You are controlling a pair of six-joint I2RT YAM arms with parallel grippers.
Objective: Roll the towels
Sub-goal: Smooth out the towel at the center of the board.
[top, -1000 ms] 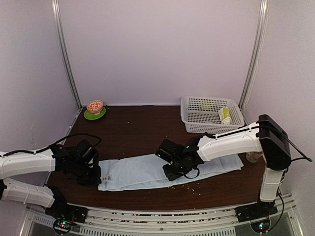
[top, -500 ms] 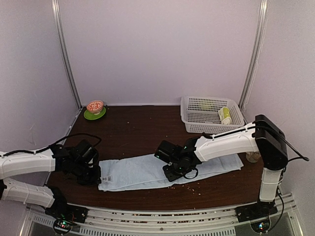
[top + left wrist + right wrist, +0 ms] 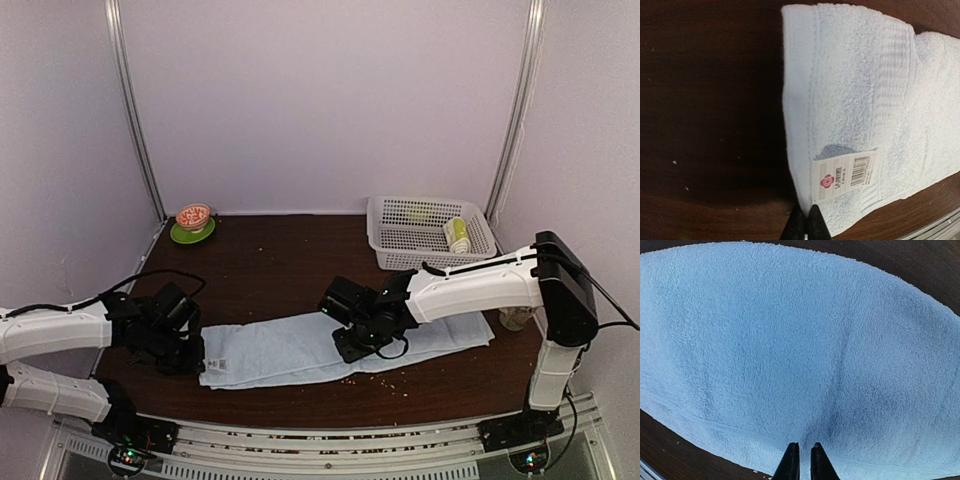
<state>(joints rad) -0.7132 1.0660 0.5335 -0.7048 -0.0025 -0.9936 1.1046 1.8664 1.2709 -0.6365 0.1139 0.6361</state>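
One pale-blue towel (image 3: 272,352): left pincer (image 3: 807,222) edge, right pincer (image 3: 802,460) middle, maybe pinching.

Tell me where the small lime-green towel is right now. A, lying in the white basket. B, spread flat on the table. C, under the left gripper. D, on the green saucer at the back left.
A: the lime-green towel lies rolled up inside the white basket at the far right, well apart from the pale-blue towel spread out in front.
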